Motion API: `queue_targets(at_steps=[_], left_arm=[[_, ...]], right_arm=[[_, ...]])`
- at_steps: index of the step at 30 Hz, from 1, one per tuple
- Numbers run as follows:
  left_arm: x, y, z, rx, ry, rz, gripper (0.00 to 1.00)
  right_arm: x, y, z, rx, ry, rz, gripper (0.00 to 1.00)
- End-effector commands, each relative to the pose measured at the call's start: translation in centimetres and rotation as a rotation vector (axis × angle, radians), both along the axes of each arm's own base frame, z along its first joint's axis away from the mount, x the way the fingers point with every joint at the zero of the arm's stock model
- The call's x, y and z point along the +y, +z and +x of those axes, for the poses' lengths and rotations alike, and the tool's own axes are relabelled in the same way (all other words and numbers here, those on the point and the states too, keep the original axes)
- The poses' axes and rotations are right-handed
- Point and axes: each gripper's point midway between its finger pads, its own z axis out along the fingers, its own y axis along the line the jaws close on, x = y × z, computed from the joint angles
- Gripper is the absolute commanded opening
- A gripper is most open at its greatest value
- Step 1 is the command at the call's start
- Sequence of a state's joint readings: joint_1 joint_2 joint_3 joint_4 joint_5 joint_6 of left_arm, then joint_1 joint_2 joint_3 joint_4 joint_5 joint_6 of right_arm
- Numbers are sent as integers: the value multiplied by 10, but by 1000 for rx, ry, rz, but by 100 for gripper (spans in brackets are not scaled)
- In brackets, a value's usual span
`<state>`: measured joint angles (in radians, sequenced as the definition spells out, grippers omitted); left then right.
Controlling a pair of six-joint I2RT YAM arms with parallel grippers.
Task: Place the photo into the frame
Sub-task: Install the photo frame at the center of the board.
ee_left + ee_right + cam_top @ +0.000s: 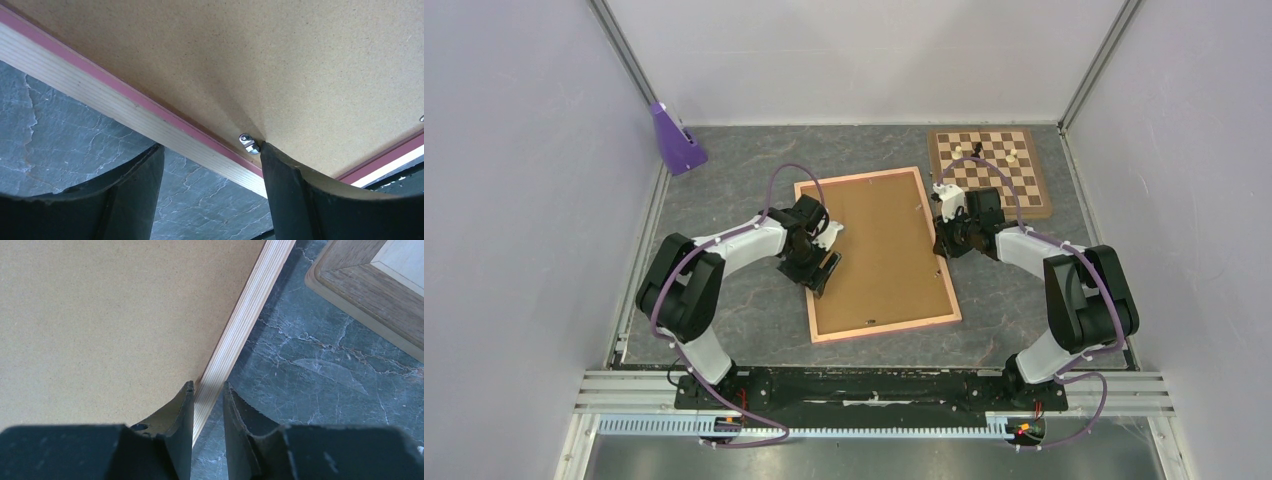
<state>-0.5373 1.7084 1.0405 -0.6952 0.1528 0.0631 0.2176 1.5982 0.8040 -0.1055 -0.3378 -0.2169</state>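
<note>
The frame point(884, 325) lies face down in the middle of the table, its pale wood back rail point(100, 95) up. A plain brown backing board point(879, 250) fills it. The photo is hidden. My left gripper point(827, 255) is open astride the frame's left rail. One finger is over the table; the other rests on the board beside a small metal clip point(248, 142). In the left wrist view the left gripper point(212, 155) holds nothing. My right gripper point(942, 245) is at the frame's right rail point(250, 305). The right gripper point(208, 387) has its narrow jaws closed across that rail.
A brown-and-cream chessboard point(994, 170) with a few pieces on it lies at the back right, its corner point(370, 285) close to the right gripper. A purple wedge-shaped object point(674, 140) stands at the back left by the wall. White walls enclose the grey slate-patterned table.
</note>
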Motion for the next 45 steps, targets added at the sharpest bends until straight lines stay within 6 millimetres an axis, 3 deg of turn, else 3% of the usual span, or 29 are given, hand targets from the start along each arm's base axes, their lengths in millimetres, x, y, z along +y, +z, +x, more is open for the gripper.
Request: queue_targets(at_steps=[1, 20, 22, 25, 26, 34, 37, 39, 45], left_arm=[[-7, 1, 17, -54, 36, -4, 75], [-5, 0, 19, -78, 12, -5, 44], [-6, 2, 20, -86, 3, -11, 34], [-8, 4, 20, -98, -11, -26, 4], [-8, 4, 20, -100, -15, -29, 2], [-3, 7, 27, -166, -50, -14, 4], [-2, 7, 28, -170, -37, -4, 33], [-4, 6, 27, -152, -25, -13, 47], [-7, -4, 28, -114, 3, -5, 55]], right_arm=[[0, 9, 15, -65, 16, -9, 17], [-1, 7, 13, -64, 25, -20, 17], [0, 7, 13, -64, 30, -19, 17], [1, 6, 11, -62, 37, -17, 17], [0, 6, 11, -62, 38, -19, 16], [-2, 3, 10, -67, 55, -36, 16], [0, 4, 11, -69, 60, -33, 16], [0, 4, 11, -68, 62, -31, 16], [0, 3, 10, -67, 63, -30, 16]])
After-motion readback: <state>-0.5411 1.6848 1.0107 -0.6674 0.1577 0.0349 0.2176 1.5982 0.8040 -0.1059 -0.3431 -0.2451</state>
